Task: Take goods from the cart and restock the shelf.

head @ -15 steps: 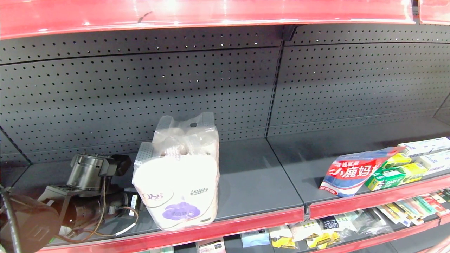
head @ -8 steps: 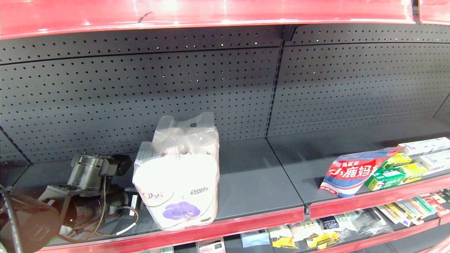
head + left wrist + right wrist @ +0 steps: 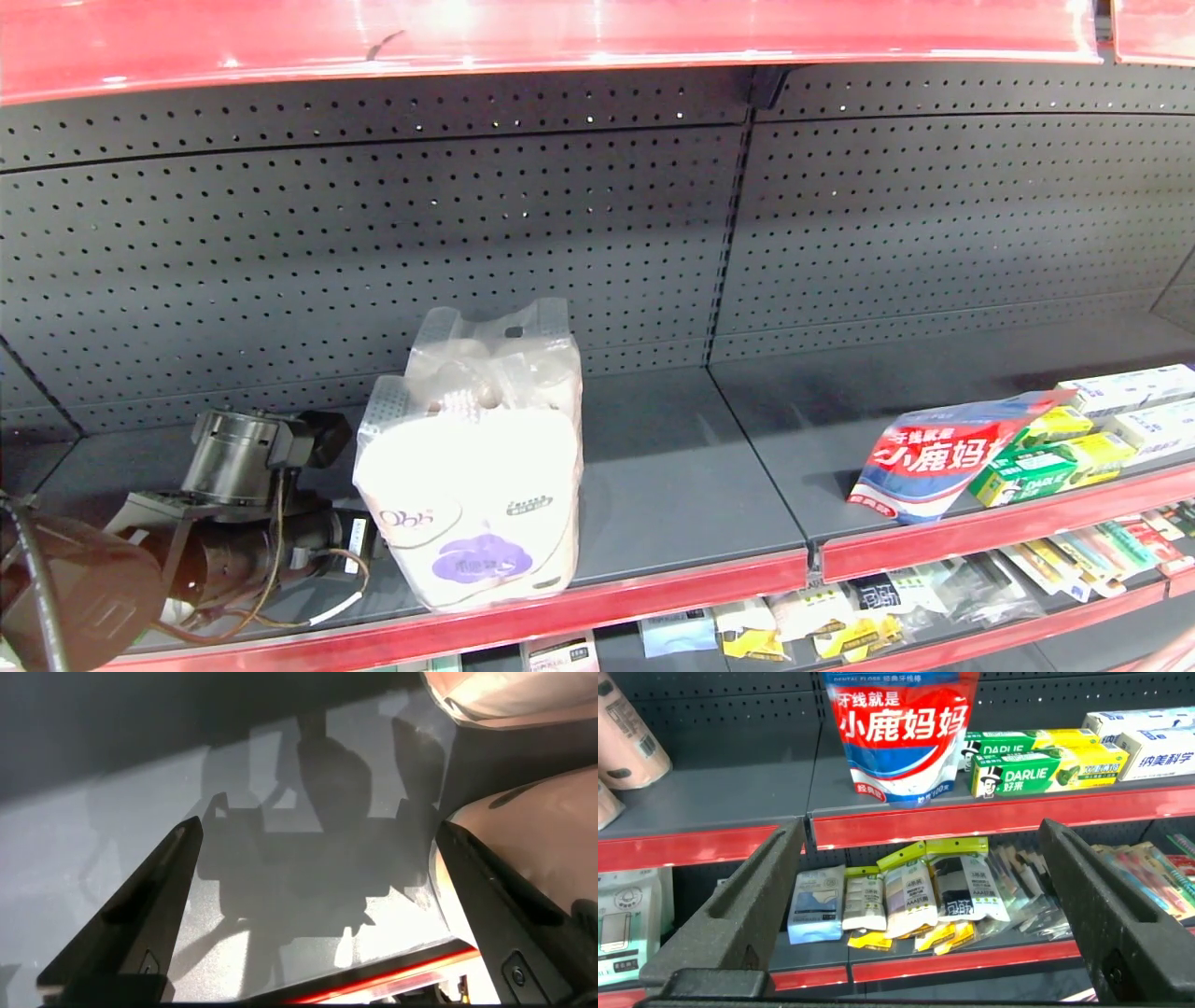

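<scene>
A white pack of toilet paper rolls (image 3: 471,467) in clear wrap stands upright near the front edge of the dark grey shelf (image 3: 672,485). My left arm (image 3: 238,485) lies on the shelf just left of the pack. In the left wrist view my left gripper (image 3: 318,831) is open over bare shelf, with the pack (image 3: 528,831) touching or almost touching one finger's outer side. My right gripper (image 3: 922,831) is open and holds nothing, facing the shelf front from farther back.
A red, white and blue bag (image 3: 934,462) and green and white toothpaste boxes (image 3: 1055,457) lie at the shelf's right end. Several small hanging packs (image 3: 906,901) fill the lower shelf. A perforated back panel (image 3: 467,233) closes the rear, a red shelf overhead.
My left arm has hardly moved. The pack and the other goods have stayed in place.
</scene>
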